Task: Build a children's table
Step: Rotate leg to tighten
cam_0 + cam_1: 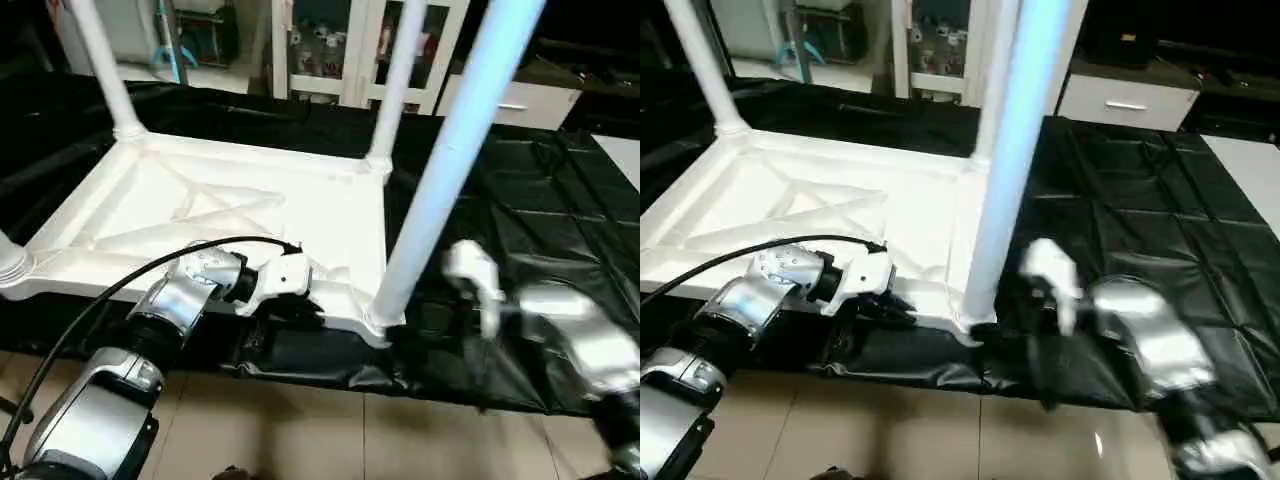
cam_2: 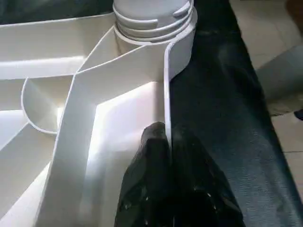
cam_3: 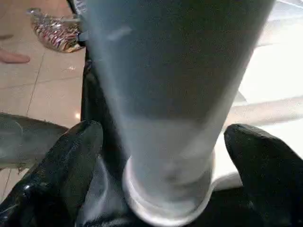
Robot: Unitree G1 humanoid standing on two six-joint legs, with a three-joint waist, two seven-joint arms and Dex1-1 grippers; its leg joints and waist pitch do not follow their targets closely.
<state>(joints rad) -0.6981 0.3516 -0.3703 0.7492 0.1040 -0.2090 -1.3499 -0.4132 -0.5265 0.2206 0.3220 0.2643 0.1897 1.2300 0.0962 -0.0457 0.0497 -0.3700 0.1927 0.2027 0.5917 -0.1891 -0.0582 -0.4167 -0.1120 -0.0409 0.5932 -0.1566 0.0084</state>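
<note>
The children's table lies upside down on a black sheet, its white tabletop [image 1: 230, 215] showing the ribbed X-braced underside. Legs stand in the far left [image 1: 100, 60], far right [image 1: 395, 85] and near right [image 1: 450, 160] corner sockets. A threaded leg end [image 2: 154, 19] sits in a corner socket in the left wrist view. My left gripper [image 2: 163, 137] is shut on the thin near rim [image 2: 166, 85] of the tabletop. My right gripper [image 3: 163, 156] is open around the base of the near right leg [image 3: 175, 94]. One black finger [image 3: 71, 161] stands on each side, clear of the tube.
The black sheet [image 1: 520, 210] spreads right of the tabletop, and tiled floor [image 1: 300, 430] lies in front. A white cabinet with glass doors [image 1: 330, 50] and a white drawer unit [image 1: 1130, 100] stand behind. A person's foot and a glittery shoe [image 3: 54, 30] are on the floor.
</note>
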